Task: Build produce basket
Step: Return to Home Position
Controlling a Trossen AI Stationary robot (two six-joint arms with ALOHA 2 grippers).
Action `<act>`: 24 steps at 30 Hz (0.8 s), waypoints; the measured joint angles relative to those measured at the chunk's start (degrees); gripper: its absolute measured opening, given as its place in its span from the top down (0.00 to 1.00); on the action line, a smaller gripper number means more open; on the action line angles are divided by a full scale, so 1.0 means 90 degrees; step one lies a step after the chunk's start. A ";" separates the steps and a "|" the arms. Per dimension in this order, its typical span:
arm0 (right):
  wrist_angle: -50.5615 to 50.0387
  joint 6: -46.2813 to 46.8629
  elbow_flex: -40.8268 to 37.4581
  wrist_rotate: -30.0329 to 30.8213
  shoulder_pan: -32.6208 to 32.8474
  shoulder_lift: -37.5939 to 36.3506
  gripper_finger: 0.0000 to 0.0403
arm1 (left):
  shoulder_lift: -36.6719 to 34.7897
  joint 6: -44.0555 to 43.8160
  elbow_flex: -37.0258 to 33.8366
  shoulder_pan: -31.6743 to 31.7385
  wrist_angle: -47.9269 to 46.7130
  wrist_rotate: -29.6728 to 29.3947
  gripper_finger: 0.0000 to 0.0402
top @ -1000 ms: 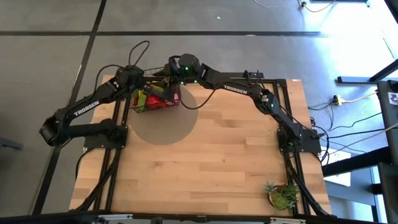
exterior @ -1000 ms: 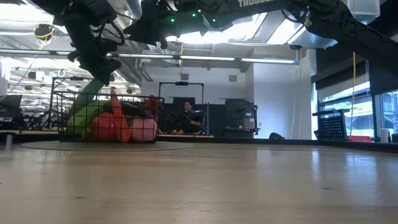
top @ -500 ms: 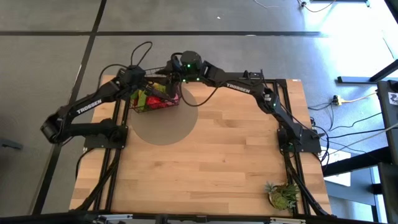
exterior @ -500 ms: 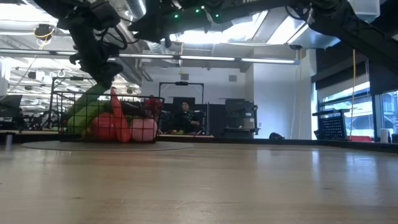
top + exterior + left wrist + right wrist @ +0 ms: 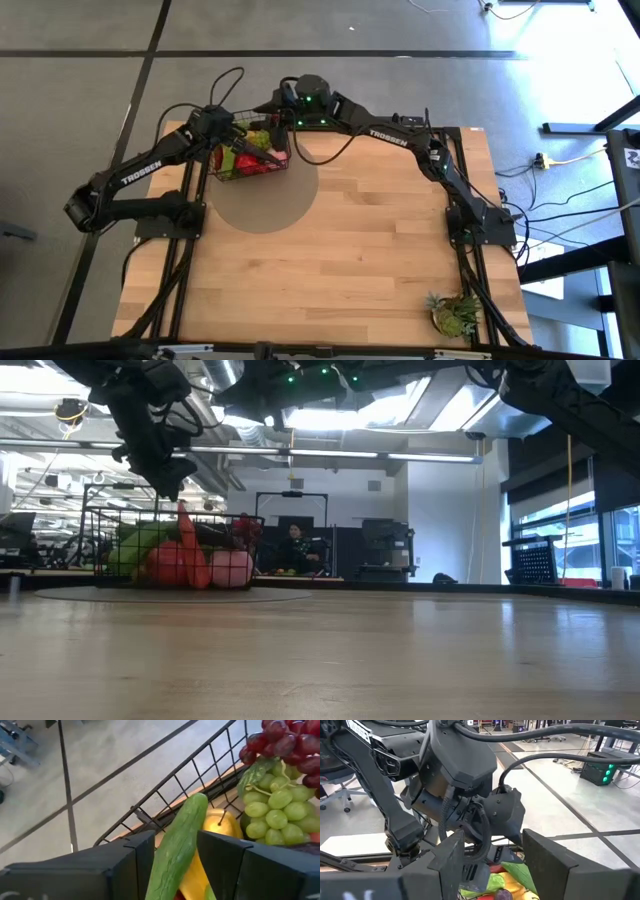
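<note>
We see the basket (image 5: 248, 176) at the table's (image 5: 350, 260) 11 o'clock corner, on a round grey mat (image 5: 262, 208), heaped with produce (image 5: 165, 565). The left gripper (image 5: 234, 128) hovers over the basket's 10 o'clock side, clear above its rim in the low view. Its fingers (image 5: 132, 860) stand apart, and the cucumber (image 5: 181, 832) shows through the gap, its tip near the mesh wall, beside a yellow fruit (image 5: 220, 822) and green grapes (image 5: 275, 812). The right gripper (image 5: 282, 113) hangs at the basket's 1 o'clock corner, its 2 fingers (image 5: 552, 857) spread wide on nothing. A potted plant (image 5: 455, 315) stands at the table's 5 o'clock corner
</note>
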 joint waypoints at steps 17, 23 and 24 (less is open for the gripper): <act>-0.1092 0.0485 -0.0001 0.0051 -0.0171 -0.1075 0.58 | -0.0390 -0.0213 0.0058 -0.0015 -0.0055 0.1332 0.77; -0.2052 0.0423 0.0015 0.0145 -0.0155 -0.1761 0.75 | -0.0779 -0.0203 0.0795 -0.0166 -0.0650 0.2087 0.96; -0.2277 0.0315 0.0015 0.0198 -0.0161 -0.1870 0.79 | -0.0857 -0.0190 0.0939 -0.0176 -0.0781 0.2191 0.98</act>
